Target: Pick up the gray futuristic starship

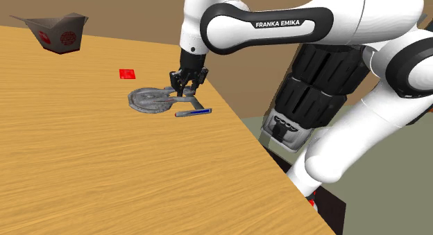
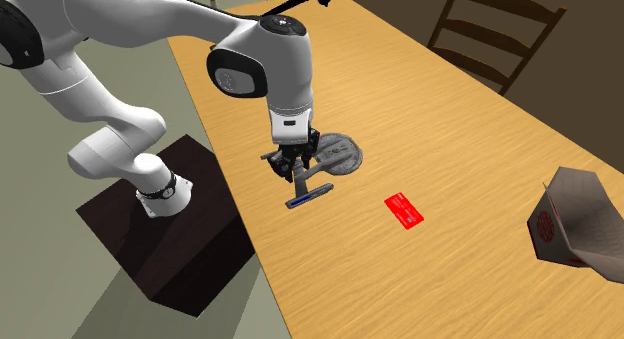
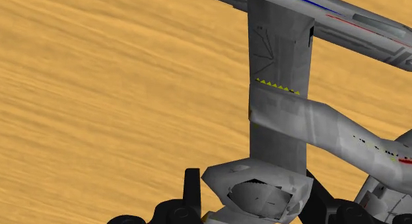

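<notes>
My pincer (image 1: 186, 88) is down on the gray starship (image 1: 149, 100), drawn in tight against its rear hull.
In the shoulder view the starship lies flat on the wooden desk (image 1: 83, 171), near the desk's edge. Its saucer spreads toward 8 o'clock from my pincer, and a blue-striped nacelle (image 1: 193, 112) sits at 5 o'clock. In the wrist view the gray hull fills the gap between my fingers (image 3: 191, 189), touching both. A red card (image 1: 126, 74) lies apart at 10 o'clock.
</notes>
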Robot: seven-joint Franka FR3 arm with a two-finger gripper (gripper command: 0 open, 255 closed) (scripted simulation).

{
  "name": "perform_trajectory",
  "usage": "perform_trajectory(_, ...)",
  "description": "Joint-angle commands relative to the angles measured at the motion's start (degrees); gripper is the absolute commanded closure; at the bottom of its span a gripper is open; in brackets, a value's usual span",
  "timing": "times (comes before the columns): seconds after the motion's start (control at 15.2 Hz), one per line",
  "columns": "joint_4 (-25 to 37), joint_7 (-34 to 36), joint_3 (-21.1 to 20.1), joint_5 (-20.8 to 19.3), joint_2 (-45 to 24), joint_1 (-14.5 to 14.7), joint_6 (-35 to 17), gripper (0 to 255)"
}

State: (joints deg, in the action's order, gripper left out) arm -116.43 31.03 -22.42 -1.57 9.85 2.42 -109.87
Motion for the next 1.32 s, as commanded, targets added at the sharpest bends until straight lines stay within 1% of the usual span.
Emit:
perform_trajectory(0.0, -0.03, 0.00, -0.01, 0.00, -0.02, 0.00, 0.01, 255)
perform_trajectory(0.13, 0.05, 0.00, 0.00, -0.02, -0.07, -0.01, 0.04, 255)
perform_trajectory(1.12, 11.75, -0.77, 0.26, -0.01, -0.21, -0.21, 11.58, 255)
perform_trajectory(1.25, 11.88, -0.78, 0.27, -0.02, -0.22, -0.22, 11.70, 255)
